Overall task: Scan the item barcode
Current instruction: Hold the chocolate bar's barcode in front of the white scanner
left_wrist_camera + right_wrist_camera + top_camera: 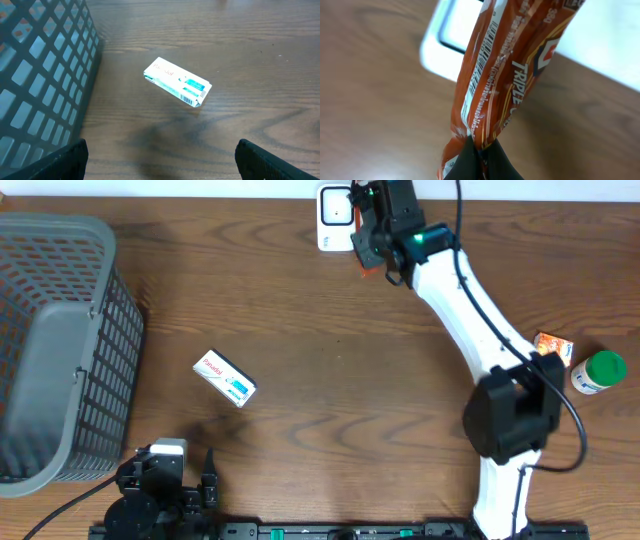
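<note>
Holding orange packet by scanner at twelve o'clock.
My right gripper pinched it; left gripper gaped at seven.

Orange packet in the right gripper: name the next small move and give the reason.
Probably rotate the right gripper a little so the barcode turns toward the white scanner. The gripper is shut on the lower end of the orange packet, which hangs right in front of the scanner, yet the barcode strip seems to face the wrist camera rather than the scanner behind it.
</note>
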Action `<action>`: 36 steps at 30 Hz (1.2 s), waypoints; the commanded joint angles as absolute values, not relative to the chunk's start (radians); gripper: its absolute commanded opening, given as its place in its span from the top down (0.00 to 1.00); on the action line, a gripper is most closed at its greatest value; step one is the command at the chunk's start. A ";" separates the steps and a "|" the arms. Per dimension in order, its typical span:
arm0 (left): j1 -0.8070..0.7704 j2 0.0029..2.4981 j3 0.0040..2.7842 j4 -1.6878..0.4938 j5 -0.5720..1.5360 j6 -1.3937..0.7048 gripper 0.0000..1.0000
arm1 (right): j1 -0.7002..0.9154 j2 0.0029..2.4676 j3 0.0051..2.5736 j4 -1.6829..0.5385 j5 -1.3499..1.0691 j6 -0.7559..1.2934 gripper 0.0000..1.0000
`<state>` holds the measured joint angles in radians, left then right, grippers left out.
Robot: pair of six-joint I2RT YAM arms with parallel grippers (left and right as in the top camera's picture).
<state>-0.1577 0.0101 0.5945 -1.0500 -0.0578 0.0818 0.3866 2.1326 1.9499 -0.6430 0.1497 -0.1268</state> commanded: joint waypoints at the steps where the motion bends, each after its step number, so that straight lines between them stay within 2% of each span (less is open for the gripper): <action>1: -0.154 0.005 0.593 -1.050 -0.056 0.080 0.07 | 0.394 2.206 2.037 -0.638 0.348 -0.199 0.99; 17: -0.154 0.005 0.593 -1.050 -0.056 0.080 0.07 | 0.498 2.427 2.083 -0.212 0.815 -0.622 0.99; 26: -0.154 0.005 0.593 -1.050 -0.056 0.080 0.07 | 0.497 2.578 2.082 -0.099 1.013 -0.907 0.99; 36: -0.154 0.005 0.593 -1.050 -0.056 0.080 0.07 | 0.523 2.587 2.082 -0.086 1.020 -0.940 0.99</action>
